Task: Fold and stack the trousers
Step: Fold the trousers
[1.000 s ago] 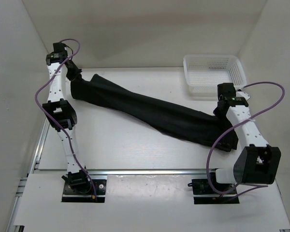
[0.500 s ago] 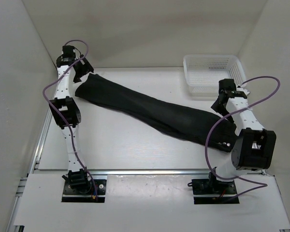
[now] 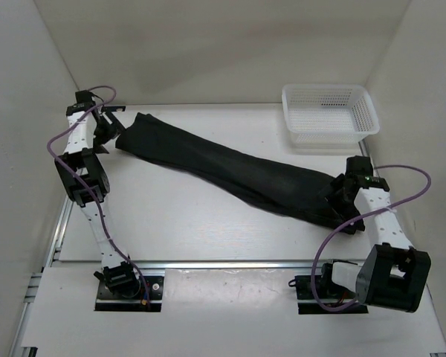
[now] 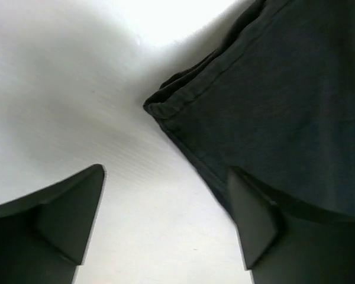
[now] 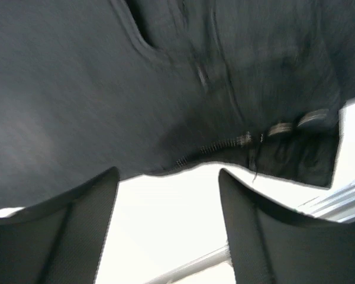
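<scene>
Trousers [image 3: 230, 172] lie stretched in one long diagonal strip on the table [image 3: 178, 223], hem end far left, waistband end near right, legs seemingly laid one on the other. Left tool [image 4: 165, 177] has its jaws apart and empty just beside the hem corner; right tool [image 5: 167, 174] is likewise apart, gripping nothing, over the buttoned waistband. Judged: lengthwise fold looks done, crosswise folds and stacking not yet begun; white basket [image 3: 331, 136] sits apart at far right.

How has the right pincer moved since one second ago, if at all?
Yes. In the top view, the right pincer has moved away from the basket, toward the near edge of the table, and is open over the trousers.
</scene>
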You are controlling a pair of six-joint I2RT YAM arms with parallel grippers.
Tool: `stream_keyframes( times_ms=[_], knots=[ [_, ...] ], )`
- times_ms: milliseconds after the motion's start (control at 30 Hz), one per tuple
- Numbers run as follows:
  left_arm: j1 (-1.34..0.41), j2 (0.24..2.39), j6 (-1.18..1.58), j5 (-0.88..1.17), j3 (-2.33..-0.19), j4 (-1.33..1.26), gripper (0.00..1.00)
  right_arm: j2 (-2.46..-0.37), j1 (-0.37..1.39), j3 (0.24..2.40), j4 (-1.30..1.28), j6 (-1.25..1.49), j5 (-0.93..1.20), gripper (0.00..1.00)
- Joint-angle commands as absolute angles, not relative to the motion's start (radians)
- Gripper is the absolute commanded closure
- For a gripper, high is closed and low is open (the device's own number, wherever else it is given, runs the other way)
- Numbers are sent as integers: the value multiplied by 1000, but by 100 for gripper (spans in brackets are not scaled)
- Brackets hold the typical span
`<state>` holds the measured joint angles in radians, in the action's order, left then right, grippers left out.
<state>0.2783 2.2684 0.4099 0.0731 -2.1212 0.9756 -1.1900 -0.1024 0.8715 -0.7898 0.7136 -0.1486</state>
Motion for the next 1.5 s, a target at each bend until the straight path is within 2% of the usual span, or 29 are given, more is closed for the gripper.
stream_keyframes(
  times_ms=[0, 33, 100, 233, 300, 400, 500, 533, 600, 667, 767, 800, 900, 933, 967, 1233, 1300, 1467],
  knots=[
    [256, 2321, 417, 112, -2134, 1009, 0, -1160, -161, 792, -807, 759, 63, 21],
    [256, 2362, 417, 112, -2149, 1009, 0, -1160, -179, 773, -793, 770, 86, 15],
    [247, 2397, 439, 112, -2184, 1023, 0, -1160, -230, 729, -781, 770, 155, 15],
    [238, 2454, 449, 132, -2207, 1034, 0, -1123, -239, 707, -782, 792, 141, 14],
    [229, 2470, 460, 141, -2238, 1034, 6, -1112, -239, 684, -782, 827, 111, 16],
    [207, 2517, 460, 141, -2287, 1034, 25, -1146, -249, 664, -703, 850, 80, 20],
    [195, 2546, 471, 141, -2341, 1034, 34, -1225, -249, 664, -652, 877, 23, 25],
    [195, 2546, 480, 141, -2341, 1034, 44, -1241, -249, 664, -640, 887, -3, 25],
    [195, 2546, 480, 132, -2341, 1034, 51, -1278, -249, 664, -611, 887, -24, 30],
    [195, 2546, 489, 120, -2362, 1034, 67, -1302, -249, 675, -586, 900, -35, 32],
    [195, 2568, 498, 130, -2440, 1043, 90, -1351, -249, 713, -565, 887, -119, 43],
    [195, 2568, 499, 130, -2457, 1057, 90, -1367, -249, 728, -565, 887, -142, 55],
    [195, 2525, 499, 94, -2486, 1057, 90, -1419, -258, 811, -565, 839, -212, 80],
    [195, 2490, 499, 94, -2487, 1057, 90, -1428, -258, 837, -565, 830, -224, 96],
    [216, 2473, 509, 83, -2487, 1057, 90, -1440, -267, 898, -574, 810, -233, 100],
    [322, 2277, 509, 101, -2464, 1057, 90, -1382, -301, 1172, -664, 767, -258, 100],
    [334, 2257, 509, 101, -2424, 1057, 90, -1370, -301, 1172, -673, 758, -258, 100],
    [365, 2186, 500, 101, -2223, 1057, 90, -1313, -322, 973, -719, 831, -235, 100]
  ],
)
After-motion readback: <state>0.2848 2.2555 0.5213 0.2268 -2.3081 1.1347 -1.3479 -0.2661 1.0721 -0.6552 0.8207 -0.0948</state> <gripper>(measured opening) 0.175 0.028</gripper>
